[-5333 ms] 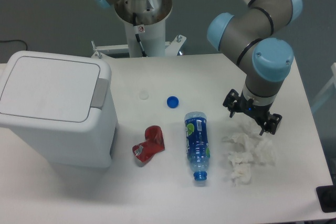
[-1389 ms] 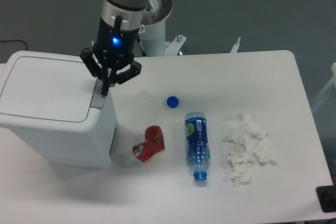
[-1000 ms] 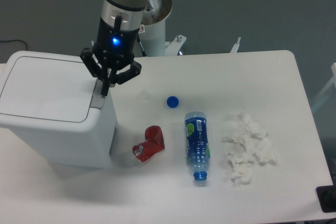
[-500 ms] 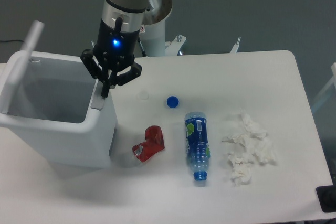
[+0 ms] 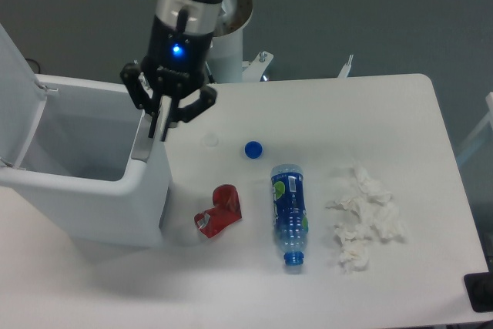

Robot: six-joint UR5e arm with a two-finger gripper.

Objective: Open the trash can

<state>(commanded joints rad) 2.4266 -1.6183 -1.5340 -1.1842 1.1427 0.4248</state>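
Operator: Where is the trash can (image 5: 115, 190) sitting, and what is its condition?

Technician: It is occupying the left part of the table (image 5: 431, 113), well back from the front edge. Its lid (image 5: 14, 94) is standing raised at the far left side of the bin, and the interior is showing as an open cavity. The grey push-button tab (image 5: 142, 142) is lying on the right rim of the bin.

Operator: What is the gripper (image 5: 163, 130) doing?

Technician: It is pointing down at a slant over the bin's right rim, directly above the tab. The fingers are sitting close together, with the tips next to each other, and they are holding nothing. Whether the tips are pressing on the tab or hovering just above it cannot be told from this view. A blue light is glowing on the wrist.

Operator: What else is lying on the table?

Technician: A blue bottle cap (image 5: 253, 149), a crushed red can (image 5: 219, 210), a blue plastic bottle (image 5: 289, 212) on its side, and crumpled white tissue (image 5: 363, 219) to the right of the bottle.
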